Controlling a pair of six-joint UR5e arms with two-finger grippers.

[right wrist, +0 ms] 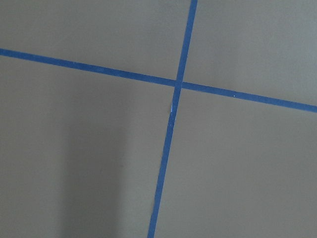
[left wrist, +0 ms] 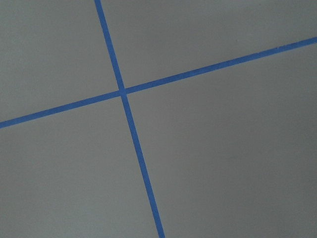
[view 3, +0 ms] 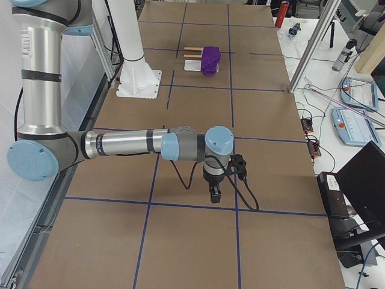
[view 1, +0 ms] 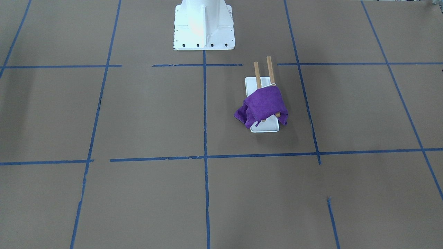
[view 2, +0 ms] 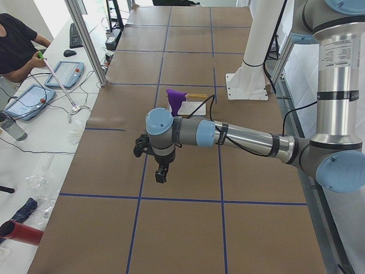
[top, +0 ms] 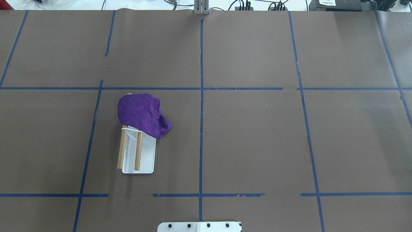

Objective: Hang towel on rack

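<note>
A purple towel (view 1: pixel 264 103) (top: pixel 140 111) hangs crumpled over one end of the rack's two wooden dowels (view 1: pixel 269 67) (top: pixel 138 151), above the white base plate (top: pixel 146 158). One bunch droops off the side toward the table. Towel (view 2: pixel 175 98) (view 3: pixel 210 58) and rack (view 2: pixel 197 96) (view 3: pixel 191 49) also show small in the side views. My left gripper (view 2: pixel 161 174) and right gripper (view 3: pixel 215 194) hang over bare table far from the rack, seen only in the side views. I cannot tell whether they are open or shut. Both wrist views show only brown table and blue tape.
The white robot pedestal (view 1: pixel 204 26) (top: pixel 199 226) stands at the table's robot side, near the rack. Blue tape lines (top: pixel 201 96) grid the brown table. An operator (view 2: pixel 17 45) and teach pendants (view 2: pixel 65 73) are at the side bench.
</note>
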